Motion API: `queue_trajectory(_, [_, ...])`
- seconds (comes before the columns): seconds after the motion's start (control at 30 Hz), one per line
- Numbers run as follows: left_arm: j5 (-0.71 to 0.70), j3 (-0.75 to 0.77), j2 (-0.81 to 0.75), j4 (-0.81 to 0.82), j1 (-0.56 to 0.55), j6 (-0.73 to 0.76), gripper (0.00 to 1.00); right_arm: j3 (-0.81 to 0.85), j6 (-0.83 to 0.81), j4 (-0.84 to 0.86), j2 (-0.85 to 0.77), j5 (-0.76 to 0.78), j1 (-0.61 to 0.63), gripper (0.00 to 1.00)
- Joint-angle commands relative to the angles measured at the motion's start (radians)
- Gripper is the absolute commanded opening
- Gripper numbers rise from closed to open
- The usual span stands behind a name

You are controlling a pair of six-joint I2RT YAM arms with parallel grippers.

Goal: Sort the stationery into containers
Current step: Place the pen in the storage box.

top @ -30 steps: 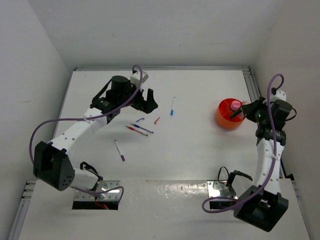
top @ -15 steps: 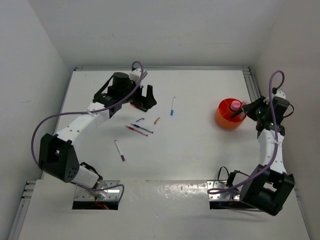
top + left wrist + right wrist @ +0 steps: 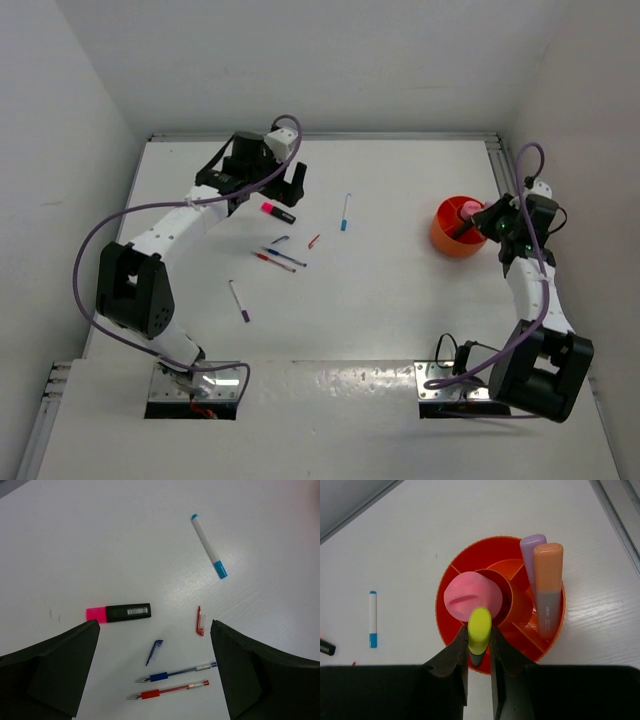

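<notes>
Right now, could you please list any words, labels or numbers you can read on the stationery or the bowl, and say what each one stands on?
No text here can actually be read.
Pink highlighter: a white label with dark print on its black barrel, too small to read.
Orange-grey marker: faint small print on its grey barrel, blurred.
Orange bowl: no lettering visible.
Nothing else shows any lettering.

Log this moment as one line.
left hand open near pink highlighter | right hand shut on yellow marker over orange bowl
</notes>
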Motion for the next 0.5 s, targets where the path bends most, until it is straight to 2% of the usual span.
queue_trajectory(0.0, [-0.021, -0.010, -0.005, 0.069, 0.028, 0.033, 1.00, -0.039, -0.031, 0.104, -0.027, 0.041, 0.027, 0.16])
queue_trajectory(0.1, [-0.018, -0.012, 0.009, 0.074, 0.039, 0.022, 1.00, -0.066, -0.038, 0.132, -0.044, 0.070, 0.043, 0.13])
queue_trajectory(0.17, [-0.014, -0.019, 0.009, 0.077, 0.040, 0.021, 1.00, -0.074, -0.038, 0.134, -0.055, 0.082, 0.048, 0.16])
queue_trajectory(0.3, [0.023, -0.007, 0.023, 0.060, 0.050, 0.087, 1.00, -0.051, -0.034, 0.068, -0.071, 0.065, 0.050, 0.68])
queue_trajectory(0.37, [0.049, 0.037, 0.055, 0.002, 0.053, 0.182, 1.00, -0.037, -0.029, 0.031, -0.093, 0.048, 0.050, 0.71])
queue_trajectory(0.4, [0.113, 0.086, 0.073, -0.027, 0.063, 0.228, 1.00, -0.033, -0.029, 0.011, -0.102, 0.044, 0.048, 0.72])
queue_trajectory(0.47, [0.173, 0.135, 0.133, -0.117, 0.073, 0.332, 0.95, -0.016, -0.023, -0.015, -0.131, 0.022, 0.043, 0.72])
